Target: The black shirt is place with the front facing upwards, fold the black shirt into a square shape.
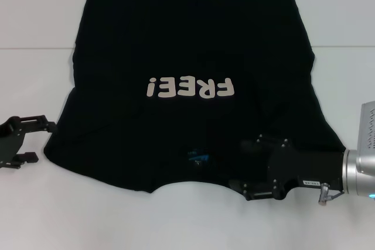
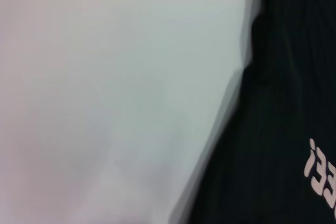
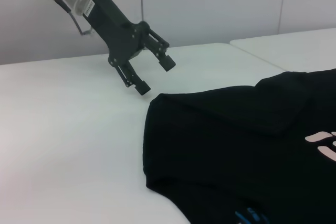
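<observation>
From the head view, the black shirt point(image 1: 193, 57) lies flat and face up on the white table point(image 1: 35, 86), collar toward the near edge and its hem running off toward the far edge. The right gripper point(image 1: 249, 165) sits over the collar-side shoulder on the right, fingers spread, one up on the cloth and one at the shirt's near edge, nothing pinched yet. The left gripper point(image 1: 35, 141) hangs open and empty just off the shirt's left corner. To fold well, I reckon both should grip matching shoulder corners, catching both layers, and lift evenly. The left wrist view shows only bare table beside the shirt's point(image 2: 283, 129) side edge and part of its lettering. In the right wrist view the left gripper point(image 3: 152, 74) hovers apart from the shirt's point(image 3: 226, 145) corner, jaws wide, above the bare table. Nothing else stands in the way.
</observation>
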### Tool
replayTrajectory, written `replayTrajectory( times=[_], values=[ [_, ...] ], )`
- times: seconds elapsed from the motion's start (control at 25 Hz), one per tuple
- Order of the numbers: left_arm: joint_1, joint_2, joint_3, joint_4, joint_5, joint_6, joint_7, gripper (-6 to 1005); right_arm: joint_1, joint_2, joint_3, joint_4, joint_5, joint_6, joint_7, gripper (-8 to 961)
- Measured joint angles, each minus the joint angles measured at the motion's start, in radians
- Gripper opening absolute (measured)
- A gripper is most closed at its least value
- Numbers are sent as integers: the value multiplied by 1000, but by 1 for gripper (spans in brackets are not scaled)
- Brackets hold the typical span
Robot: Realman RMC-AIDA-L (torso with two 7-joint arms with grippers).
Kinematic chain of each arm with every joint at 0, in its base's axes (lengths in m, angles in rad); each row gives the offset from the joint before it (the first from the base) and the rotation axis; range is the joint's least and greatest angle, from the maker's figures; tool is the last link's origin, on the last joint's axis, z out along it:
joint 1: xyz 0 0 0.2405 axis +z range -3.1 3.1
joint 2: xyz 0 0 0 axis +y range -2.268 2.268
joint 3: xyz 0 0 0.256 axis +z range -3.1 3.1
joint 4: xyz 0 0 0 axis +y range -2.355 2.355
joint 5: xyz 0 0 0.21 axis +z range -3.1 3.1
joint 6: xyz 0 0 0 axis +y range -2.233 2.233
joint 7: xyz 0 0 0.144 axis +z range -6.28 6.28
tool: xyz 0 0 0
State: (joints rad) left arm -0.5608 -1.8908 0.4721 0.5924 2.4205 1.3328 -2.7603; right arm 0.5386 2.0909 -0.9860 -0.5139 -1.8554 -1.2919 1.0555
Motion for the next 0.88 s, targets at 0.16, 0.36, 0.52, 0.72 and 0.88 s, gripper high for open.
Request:
replayTrajectory(
  times=[0.16, 0.36, 0.52, 0.72, 0.88],
  values=[
    [-4, 0, 0, -14, 3, -9, 9, 892, 0, 0, -14, 0, 0, 2, -7, 958],
    [-13, 1, 0, -16, 4, -12, 13, 891, 2, 0, -23, 0, 1, 5, -7, 958],
    [-18, 1, 0, -34, 4, -30, 14, 891, 4, 0, -23, 0, 1, 5, -7, 958],
    [-20, 2, 0, -55, 4, -58, 15, 890, 3, 0, -23, 0, 1, 7, -8, 958],
    [-22, 2, 0, -57, 4, -65, 15, 889, 4, 0, -23, 0, 1, 9, -7, 958]
  ],
)
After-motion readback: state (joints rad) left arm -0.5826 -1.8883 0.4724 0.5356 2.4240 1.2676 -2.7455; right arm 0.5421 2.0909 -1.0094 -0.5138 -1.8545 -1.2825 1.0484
